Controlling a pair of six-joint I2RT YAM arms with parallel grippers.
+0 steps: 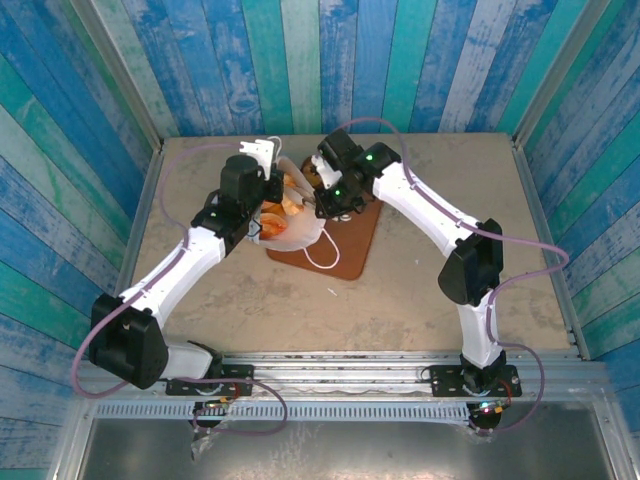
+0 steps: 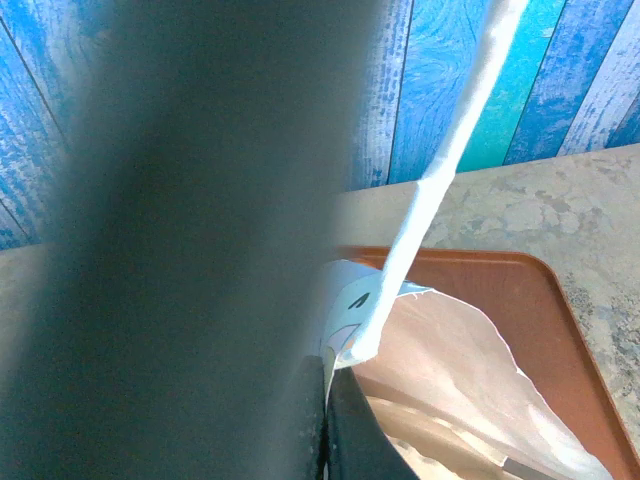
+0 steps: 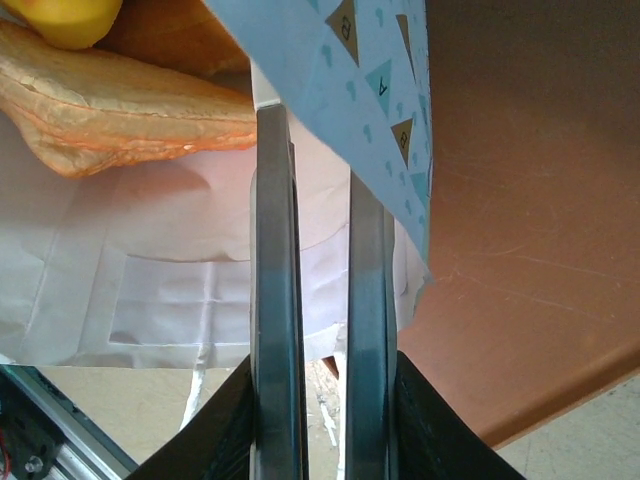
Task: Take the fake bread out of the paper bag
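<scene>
fake bread [image 3: 120, 110]: a golden-tan loaf lies inside the bag's mouth, on the white paper.
paper bag [image 1: 295, 232]: upright on the brown tray [image 1: 352, 250], between both grippers.
left gripper [image 2: 325, 410]: fingers pressed together on the bag's rim, a sliver of white paper between them; cord handle [image 2: 440, 170] runs straight beside it.
right gripper [image 3: 322, 150]: fingers a narrow gap apart at the bag's mouth, printed edge across one tip.

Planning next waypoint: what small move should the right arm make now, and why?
Probably ease the right gripper deeper into the paper bag toward the fake bread: its fingers sit at the mouth, a loaf lying just beyond them, ungrasped.
</scene>
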